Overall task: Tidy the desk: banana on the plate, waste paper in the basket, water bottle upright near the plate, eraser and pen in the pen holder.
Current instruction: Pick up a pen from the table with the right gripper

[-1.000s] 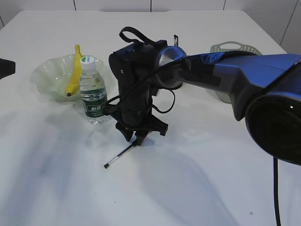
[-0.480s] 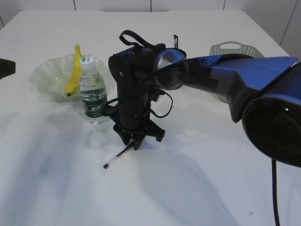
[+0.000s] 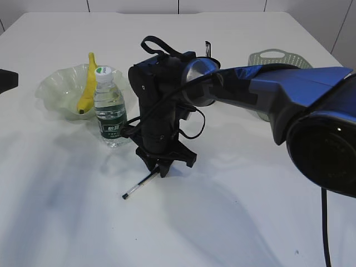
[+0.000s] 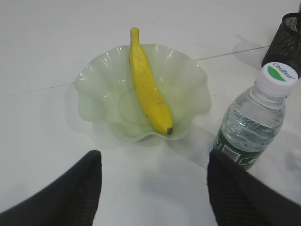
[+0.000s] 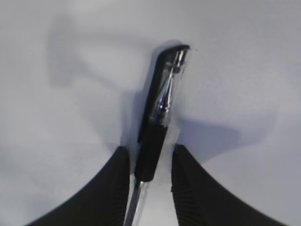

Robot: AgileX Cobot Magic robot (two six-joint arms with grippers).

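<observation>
The pen [image 5: 157, 117] lies flat on the white worktop [image 3: 233, 222], just near-right of the upright water bottle [image 3: 110, 105], with the right gripper [image 5: 150, 165] down over its black grip. The jaws stand partly open, one on each side of the barrel; whether they already press it I cannot tell. To do this well, close squarely on the grip section, lift straight up clear of the bottle, then carry it to the pen holder [image 4: 287, 40] behind. The left gripper [image 4: 153, 188] hangs wide open and empty near the plate [image 4: 103, 84] holding the banana [image 4: 148, 87].
</observation>
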